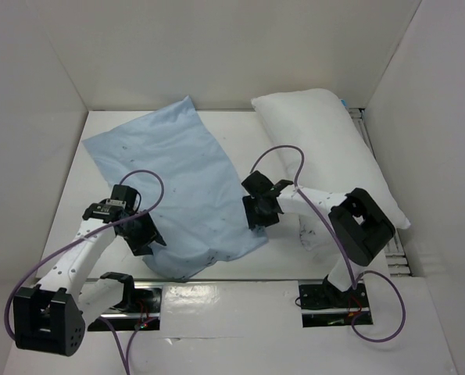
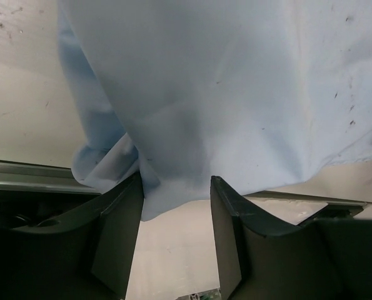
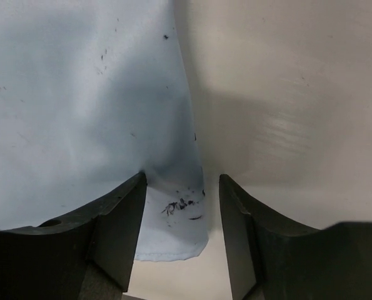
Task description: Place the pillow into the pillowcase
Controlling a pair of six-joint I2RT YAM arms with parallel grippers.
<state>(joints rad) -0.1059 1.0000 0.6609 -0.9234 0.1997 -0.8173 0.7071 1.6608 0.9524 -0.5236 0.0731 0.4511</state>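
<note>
Lying on the white table [image 1: 240,137], the pillowcase [image 1: 169,183] is stretching diagonally from the upper left of the top view down toward the lower centre, its light blue cloth wrinkled and flecked with small dark specks. The pillow [image 1: 326,148] is resting apart from it at the upper right, white and plump, slanting along the right wall, with bare table showing between the two.

The left gripper [image 1: 144,234] is sitting at the pillowcase's lower left edge. The right gripper [image 1: 257,205] is sitting at its right edge, near the lower right corner.

In the left wrist view the fingers [image 2: 117,231] are standing apart with a bunched, folded bit of the blue hem lying between them. The finger at the lower left of the frame is touching the fold, while a strip of table is showing beside the other one, so these jaws are released and not clamping the cloth.

In the right wrist view the fingers [image 3: 120,231] are likewise standing apart, straddling a speckled corner of the pillowcase at the lower centre of the frame. Bare table is filling the right half. These jaws too are released, gripping nothing.
</note>
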